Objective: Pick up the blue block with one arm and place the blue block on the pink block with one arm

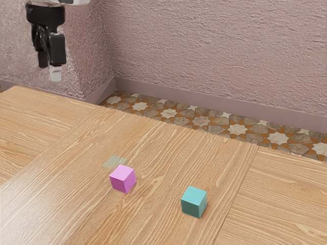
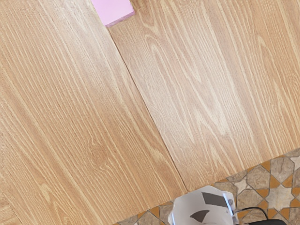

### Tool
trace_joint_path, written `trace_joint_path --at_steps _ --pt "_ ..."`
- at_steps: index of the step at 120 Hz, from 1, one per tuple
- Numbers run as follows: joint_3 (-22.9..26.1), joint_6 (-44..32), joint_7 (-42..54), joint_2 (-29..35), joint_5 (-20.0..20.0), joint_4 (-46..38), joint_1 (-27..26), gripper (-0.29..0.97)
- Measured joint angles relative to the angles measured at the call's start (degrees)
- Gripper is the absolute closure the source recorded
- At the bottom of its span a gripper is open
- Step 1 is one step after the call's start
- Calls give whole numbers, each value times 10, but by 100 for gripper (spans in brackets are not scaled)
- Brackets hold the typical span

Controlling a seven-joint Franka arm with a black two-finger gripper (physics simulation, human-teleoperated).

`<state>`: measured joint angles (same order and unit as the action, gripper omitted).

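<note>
The blue block [image 1: 194,201], a teal-blue cube, rests on the wooden table [image 1: 168,153] near its front, toward the exterior view's right. The pink block [image 1: 122,178] sits on the table a short way to the blue block's left, apart from it. My gripper [image 1: 49,71] hangs high at the exterior view's upper left, far above and behind both blocks. Its fingers stand open with nothing between them. In the wrist view a corner of the pink block [image 2: 112,10] shows far below my hand on the wood.
A faint pale green patch [image 1: 114,162] lies flat on the table just behind the pink block. Patterned floor tiles [image 1: 230,125] and a rough pink wall [image 1: 214,46] lie beyond the table's far edge. The robot's white base [image 2: 202,210] shows in the wrist view.
</note>
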<state>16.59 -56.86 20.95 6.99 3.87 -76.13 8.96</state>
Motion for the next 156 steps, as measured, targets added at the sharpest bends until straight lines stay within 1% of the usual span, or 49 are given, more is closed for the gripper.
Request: trace_joint_path --at_steps 14,22,28,41,46,51,61,72,81,102,108,115,126,141,156 --pt "1 -54 47 1 1 -1 -1 0" --pt "0 -75 68 -6 -16 9 3 0" --pt "16 -89 82 -24 -23 7 0 0" --pt "75 -154 103 -58 -30 -100 1 0" --pt "103 -190 107 -72 -26 -146 6 0" --pt "121 -228 110 -88 -19 -179 1 0" --pt "141 -297 110 -117 -2 -222 -18 0" --pt "147 -368 103 -130 12 -259 -26 0" --pt "144 -421 88 -136 18 -287 -31 0" --pt "146 -536 32 -162 16 -349 -32 0" --pt "147 -562 12 -162 9 -363 -39 0" --pt "147 -593 -13 -182 0 -369 -55 0" --pt "145 -631 -59 -210 -5 -371 -79 0" --pt "143 -675 -119 -239 -8 -372 -83 0" --pt "141 -707 -174 -253 -8 -372 -83 0"
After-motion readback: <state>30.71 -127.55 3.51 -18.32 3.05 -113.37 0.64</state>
